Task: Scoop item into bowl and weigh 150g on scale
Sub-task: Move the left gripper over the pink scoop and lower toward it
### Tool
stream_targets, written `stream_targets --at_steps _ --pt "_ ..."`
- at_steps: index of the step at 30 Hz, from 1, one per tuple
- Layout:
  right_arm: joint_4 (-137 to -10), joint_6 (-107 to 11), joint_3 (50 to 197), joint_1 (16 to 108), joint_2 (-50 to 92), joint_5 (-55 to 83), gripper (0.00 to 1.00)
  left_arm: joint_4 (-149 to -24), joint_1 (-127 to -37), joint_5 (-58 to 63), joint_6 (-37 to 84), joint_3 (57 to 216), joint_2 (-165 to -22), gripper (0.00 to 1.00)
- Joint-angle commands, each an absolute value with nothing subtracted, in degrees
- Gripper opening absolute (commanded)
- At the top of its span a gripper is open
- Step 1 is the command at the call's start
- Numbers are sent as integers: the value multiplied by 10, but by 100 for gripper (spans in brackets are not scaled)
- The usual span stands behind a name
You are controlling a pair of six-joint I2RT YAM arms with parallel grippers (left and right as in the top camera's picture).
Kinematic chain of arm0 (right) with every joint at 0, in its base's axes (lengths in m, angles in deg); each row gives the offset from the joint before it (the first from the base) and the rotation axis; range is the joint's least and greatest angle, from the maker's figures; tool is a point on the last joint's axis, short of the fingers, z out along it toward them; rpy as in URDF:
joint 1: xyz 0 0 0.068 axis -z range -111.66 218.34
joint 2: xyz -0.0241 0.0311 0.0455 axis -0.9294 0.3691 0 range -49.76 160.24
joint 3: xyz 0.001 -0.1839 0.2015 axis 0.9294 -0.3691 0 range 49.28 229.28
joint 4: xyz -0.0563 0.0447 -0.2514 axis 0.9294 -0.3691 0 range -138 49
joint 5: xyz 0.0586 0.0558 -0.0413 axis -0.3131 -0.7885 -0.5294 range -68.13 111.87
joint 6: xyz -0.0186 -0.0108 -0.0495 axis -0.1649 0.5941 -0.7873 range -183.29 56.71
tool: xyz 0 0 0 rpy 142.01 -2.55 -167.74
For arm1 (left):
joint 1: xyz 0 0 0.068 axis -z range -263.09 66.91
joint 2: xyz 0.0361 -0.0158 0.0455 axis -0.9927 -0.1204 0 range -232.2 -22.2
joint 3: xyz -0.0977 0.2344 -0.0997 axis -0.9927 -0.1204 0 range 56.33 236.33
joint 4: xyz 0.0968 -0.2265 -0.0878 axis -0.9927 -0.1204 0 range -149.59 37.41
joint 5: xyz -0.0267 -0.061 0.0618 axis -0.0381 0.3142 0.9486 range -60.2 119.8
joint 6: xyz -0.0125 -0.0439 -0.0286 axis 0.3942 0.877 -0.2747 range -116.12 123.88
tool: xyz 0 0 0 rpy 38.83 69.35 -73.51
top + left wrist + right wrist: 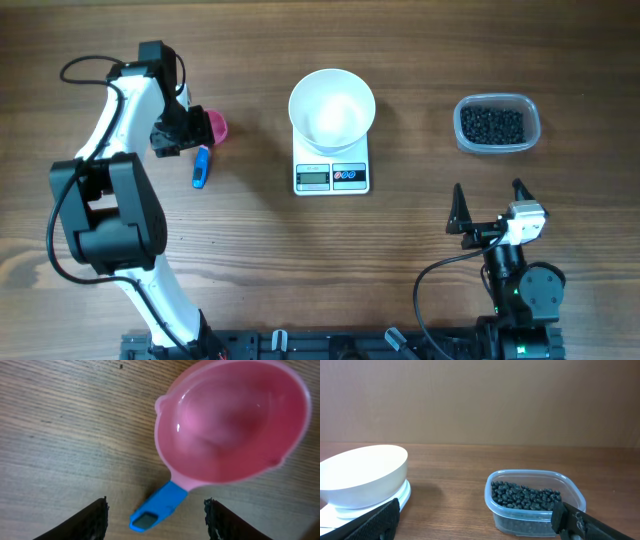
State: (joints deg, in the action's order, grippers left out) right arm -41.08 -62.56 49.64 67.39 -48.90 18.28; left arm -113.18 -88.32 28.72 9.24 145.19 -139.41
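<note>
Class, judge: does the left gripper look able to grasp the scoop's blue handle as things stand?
Probably yes: the left gripper is open above the blue handle, which sits between its fingers with nothing covering it.

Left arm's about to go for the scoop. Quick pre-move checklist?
1. left gripper open, straddling the blue handle: ok.
2. pink scoop empty, cup facing up: ok.
3. white bowl on the scale, empty: ok.
4. scale display zeroed: cannot tell, digits too small.
5. tub of black beans uncovered: ok.
6. right gripper open, apart from the tub: ok.
</note>
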Motion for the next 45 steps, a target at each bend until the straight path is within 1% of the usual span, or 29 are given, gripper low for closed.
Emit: stream_targets --at_steps 1,6,8,9,11,14,18,23,27,30,31,33,37,39,44,45 --pt "-410 -631 496 672 -492 179 100 -1107 -869 293 90 1417 -1405 67" --pt "-410 -631 496 672 -492 180 100 -1059 -853 292 90 1376 -1405 68" --pt "-410 -631 496 672 -492 180 100 -1041 -848 293 90 1368 -1405 66" --pt "-410 -631 496 672 -492 180 100 -1034 -845 293 90 1365 -1405 63" --pt "-410 -631 496 672 -492 179 100 -1026 -842 292 92 1363 -1405 61" --pt "-410 -631 496 672 -492 180 100 -1020 -839 292 114 1362 -1405 57" --pt "-410 -631 496 672 -492 179 100 -1010 -839 292 138 1361 -1405 53" --pt "-410 -631 496 672 -492 179 100 -1007 -839 292 138 1361 -1405 52" --pt "-410 -631 496 672 -492 179 100 -1009 -839 292 138 1361 -1405 57" --pt "-410 -631 496 672 -492 179 100 -1009 -839 292 138 1361 -1405 67" --pt "-410 -631 496 672 -492 180 100 -1009 -839 292 138 1361 -1405 74" --pt "-410 -631 496 672 -492 180 100 -1011 -839 292 138 1361 -1405 100" --pt "-410 -631 496 672 -492 180 100 -1011 -839 292 138 1361 -1405 100" --pt "-410 -631 496 672 -492 180 100 -1007 -839 292 138 1361 -1405 98" --pt "-410 -631 496 672 -492 179 100 -1003 -839 292 138 1361 -1405 66" --pt "-410 -631 496 672 -492 180 100 -1003 -839 292 138 1361 -1405 64"
